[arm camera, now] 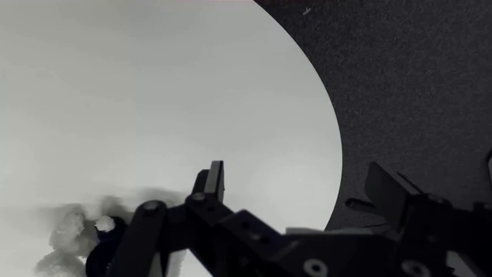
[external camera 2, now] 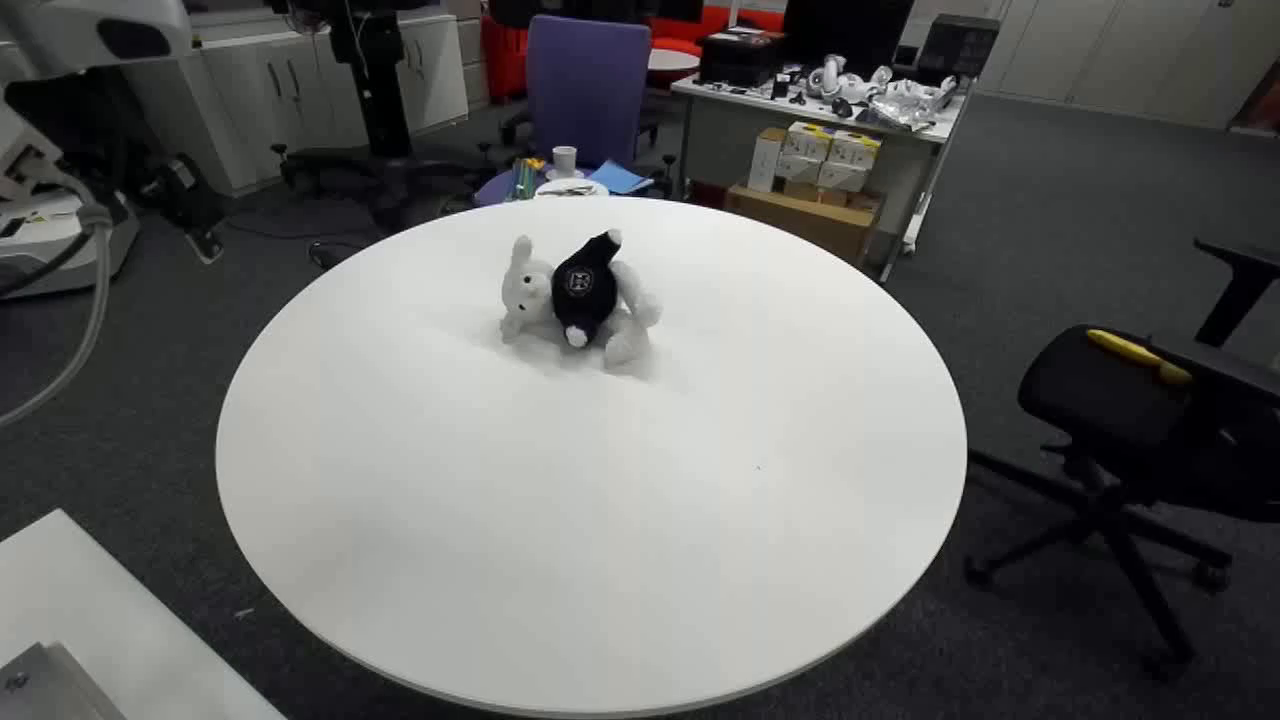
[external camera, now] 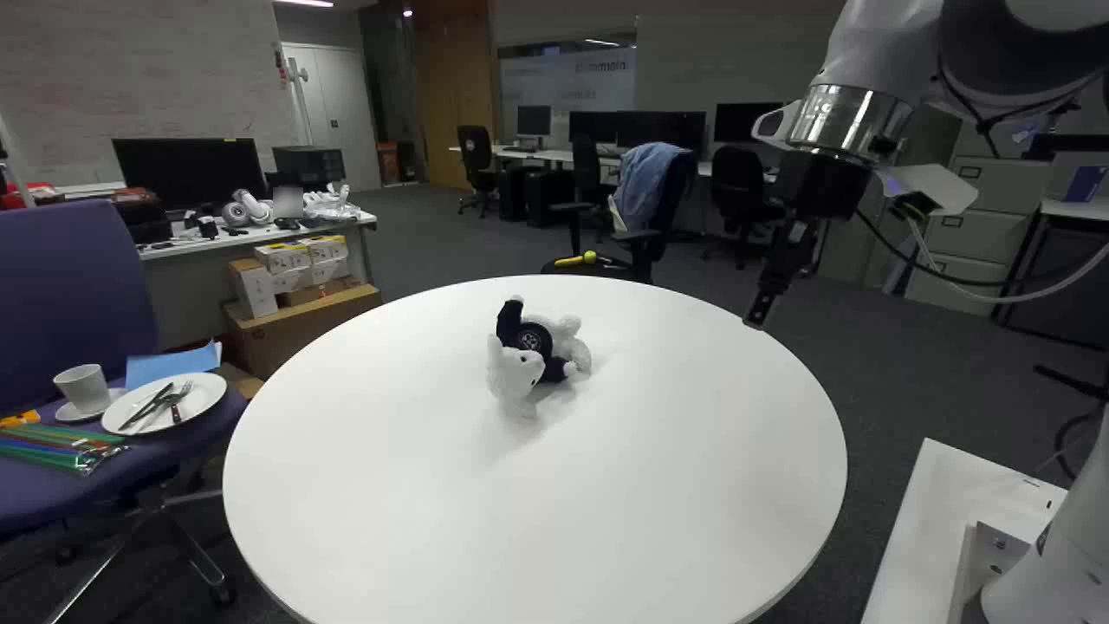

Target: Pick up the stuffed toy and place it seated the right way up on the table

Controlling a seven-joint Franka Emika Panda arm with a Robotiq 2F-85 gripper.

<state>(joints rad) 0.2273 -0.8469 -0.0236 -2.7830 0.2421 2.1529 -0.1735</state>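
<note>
White table [external camera 2: 600, 500], mid-frame: stuffed toy [external camera 2: 585, 295] lies on its side. Pincer [arm camera: 296, 171] wide, empty; off-centre grip could roll it over.

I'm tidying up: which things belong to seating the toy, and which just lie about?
Job: white plush toy in black top; round white table; black two-fingered gripper.
Lying about: plain white cup; round white plate; flat blue sheet; blue cloth garment.

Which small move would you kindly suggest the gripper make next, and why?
I would probably shift the open gripper sideways until it hangs over the toy, since the toy lies tipped over on the table, ungrasped, and shows at the wrist view's lower left.
</note>
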